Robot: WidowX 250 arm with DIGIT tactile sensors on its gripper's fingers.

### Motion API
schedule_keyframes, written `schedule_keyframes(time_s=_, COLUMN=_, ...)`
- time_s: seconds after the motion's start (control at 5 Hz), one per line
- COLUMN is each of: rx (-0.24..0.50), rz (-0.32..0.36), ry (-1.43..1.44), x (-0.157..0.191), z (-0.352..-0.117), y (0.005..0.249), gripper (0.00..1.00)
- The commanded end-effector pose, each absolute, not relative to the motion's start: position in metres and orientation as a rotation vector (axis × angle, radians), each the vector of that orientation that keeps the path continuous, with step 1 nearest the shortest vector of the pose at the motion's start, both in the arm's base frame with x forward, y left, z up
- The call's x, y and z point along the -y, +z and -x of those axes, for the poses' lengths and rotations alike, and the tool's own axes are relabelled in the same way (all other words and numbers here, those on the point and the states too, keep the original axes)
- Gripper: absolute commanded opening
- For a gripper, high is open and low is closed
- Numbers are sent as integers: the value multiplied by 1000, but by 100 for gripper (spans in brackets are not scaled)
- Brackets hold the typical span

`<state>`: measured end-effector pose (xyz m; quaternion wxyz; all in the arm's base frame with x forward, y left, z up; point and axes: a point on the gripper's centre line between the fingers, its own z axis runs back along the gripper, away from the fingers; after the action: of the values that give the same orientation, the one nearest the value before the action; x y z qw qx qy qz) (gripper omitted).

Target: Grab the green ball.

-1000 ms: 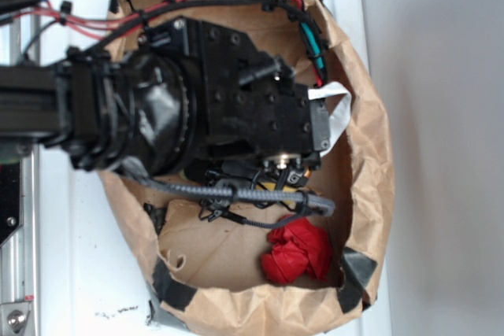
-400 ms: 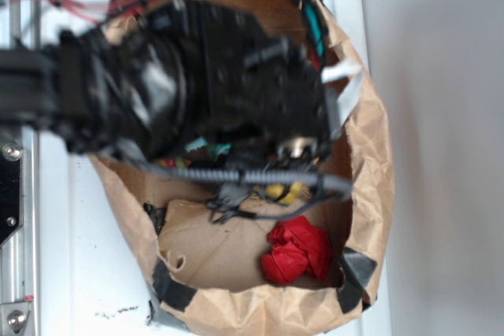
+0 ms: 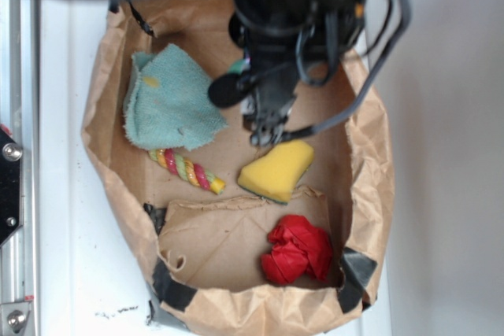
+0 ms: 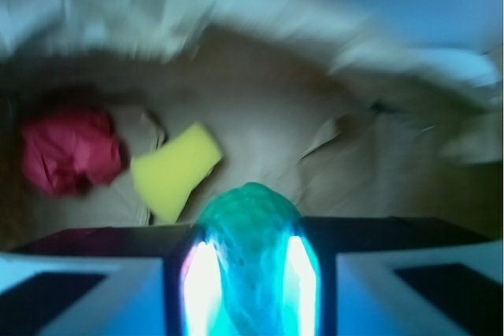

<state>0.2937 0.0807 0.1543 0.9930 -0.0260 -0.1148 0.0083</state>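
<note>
Fingers of our gripper pinched the green ball from both sides in the wrist view, the ribbed mint surface filling the gap between them and glowing at its edges. We held it above the floor of the brown paper bag, not touching the paper there. In the exterior view our arm's black body and cables hid the ball almost wholly, with only a sliver of green visible beside the gripper. Just below our fingertips lay the yellow sponge wedge. A red paper wad sat lower in the bag, apart from the sponge. On the other side lay a pale teal cloth, with a striped twisted rope toy just beneath it.
</note>
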Motion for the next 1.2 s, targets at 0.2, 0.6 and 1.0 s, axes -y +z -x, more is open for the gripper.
schedule_keyframes(time_s=0.2, rx=352, rz=34, ry=69, x=-75, z=-267, y=212, gripper=0)
schedule_keyframes(time_s=0.6, rx=327, rz=-7, ry=-88, x=-33, z=-256, y=213, gripper=0)
schedule_keyframes(time_s=1.0, rx=279, rz=-26, ry=-220, x=-7, z=-253, y=216, gripper=0)
